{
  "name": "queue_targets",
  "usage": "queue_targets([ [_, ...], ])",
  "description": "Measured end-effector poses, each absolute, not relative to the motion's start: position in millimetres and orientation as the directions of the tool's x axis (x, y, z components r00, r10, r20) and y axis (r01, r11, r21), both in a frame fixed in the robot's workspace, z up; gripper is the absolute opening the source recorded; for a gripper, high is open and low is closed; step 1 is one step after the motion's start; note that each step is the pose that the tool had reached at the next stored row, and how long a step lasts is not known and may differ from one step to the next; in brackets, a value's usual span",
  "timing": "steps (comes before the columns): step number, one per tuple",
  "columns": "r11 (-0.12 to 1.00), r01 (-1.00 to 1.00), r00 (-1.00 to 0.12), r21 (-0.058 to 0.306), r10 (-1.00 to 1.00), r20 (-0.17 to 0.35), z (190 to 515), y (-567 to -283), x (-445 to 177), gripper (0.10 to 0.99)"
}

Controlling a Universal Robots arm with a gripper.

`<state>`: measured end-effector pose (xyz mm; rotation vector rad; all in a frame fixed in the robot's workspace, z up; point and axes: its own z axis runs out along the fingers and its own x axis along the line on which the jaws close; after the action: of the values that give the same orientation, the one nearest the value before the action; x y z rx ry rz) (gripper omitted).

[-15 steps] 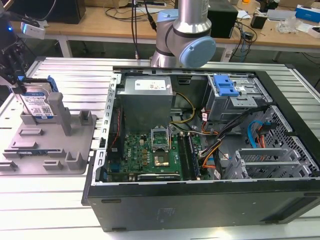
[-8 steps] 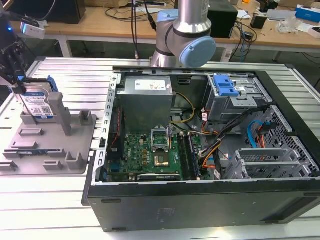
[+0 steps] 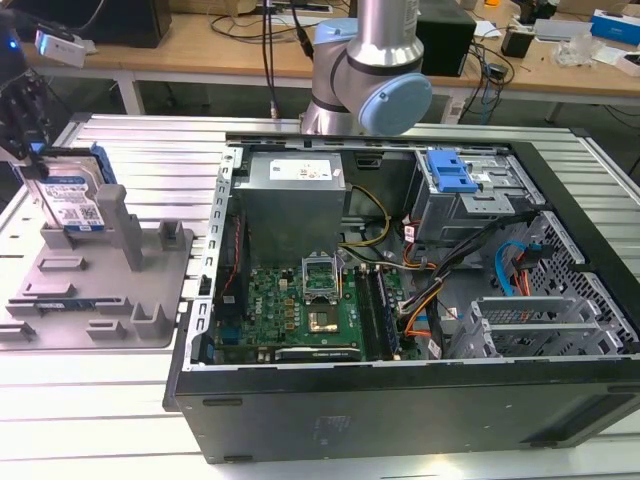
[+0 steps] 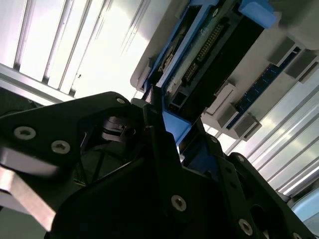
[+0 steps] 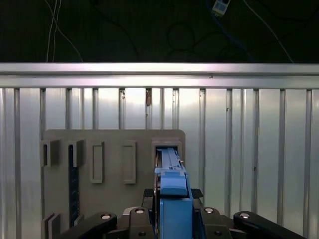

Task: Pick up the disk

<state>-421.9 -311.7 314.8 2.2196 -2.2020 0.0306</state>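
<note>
Black gripper (image 5: 172, 219) fingers pinch the upright disk (image 3: 72, 200) by its blue rails, arm reaching straight down over the grey holder's (image 3: 150, 300) far corner.

A large open black metal computer case (image 3: 560, 400) lies on the ribbed aluminium table (image 3: 90, 400). Beside it, at the exterior view's left, sits a grey plastic holder with upright posts (image 3: 150, 290).
</note>
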Motion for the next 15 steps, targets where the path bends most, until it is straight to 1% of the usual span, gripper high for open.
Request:
queue_targets([
  [8,-0.008,-1.000,0.008,-0.006,-1.000,0.024,343,-312,-422,0.365],
  [9,-0.008,-1.000,0.008,-0.007,-1.000,0.024,354,-312,-422,0.365],
  [15,-0.008,-1.000,0.008,-0.009,-1.000,0.024,385,-312,-422,0.365],
])
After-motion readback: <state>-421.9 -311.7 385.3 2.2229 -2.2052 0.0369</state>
